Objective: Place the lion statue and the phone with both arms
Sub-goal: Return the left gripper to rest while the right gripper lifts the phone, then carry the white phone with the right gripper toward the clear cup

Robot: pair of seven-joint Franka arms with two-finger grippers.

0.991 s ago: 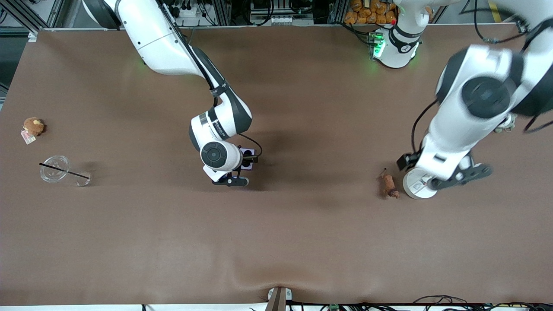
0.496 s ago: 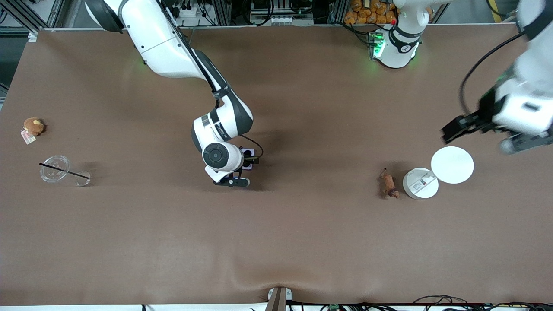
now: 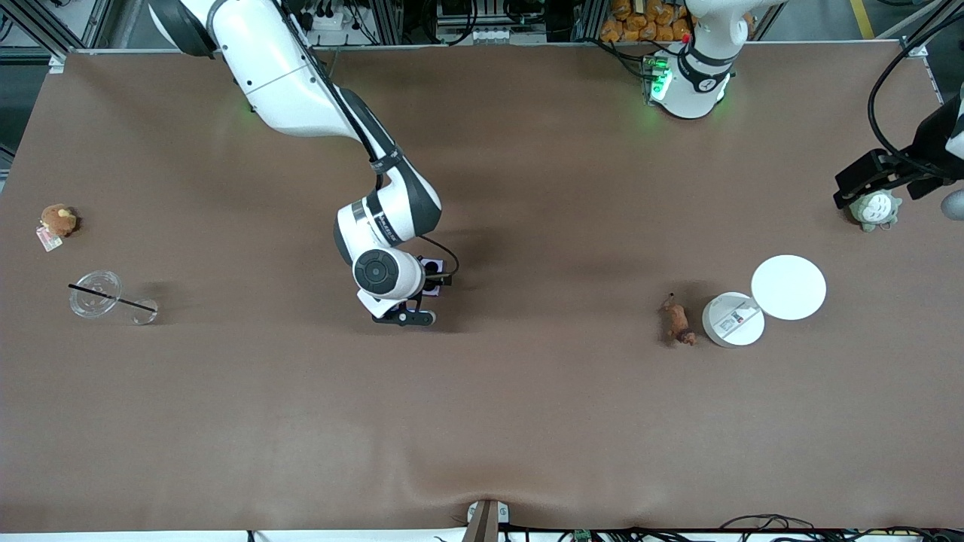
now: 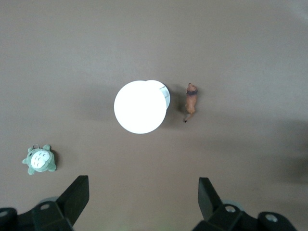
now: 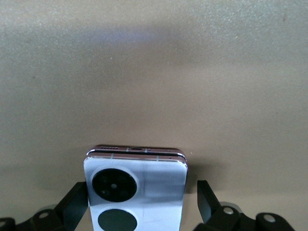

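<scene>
Both grippers spread: right gripper (image 5: 139, 202) straddles phone (image 5: 136, 185) unclamped; left gripper (image 4: 143, 195) high above table, lion statue (image 4: 191, 101) beside white disc (image 4: 140, 107).

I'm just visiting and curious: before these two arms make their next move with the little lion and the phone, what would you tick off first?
1. Lion statue resting on the table, free of any gripper: ok.
2. Left gripper open, high up toward the left arm's end of the table, away from the lion: ok.
3. Lion apart from the white disc and the white round object beside it: narrow gap, ok.
4. Phone between the open fingers of the right gripper: ok.
5. Phone gripped: not ok, a gap shows on one side.
6. Phone resting flat on the table: cannot tell.
</scene>
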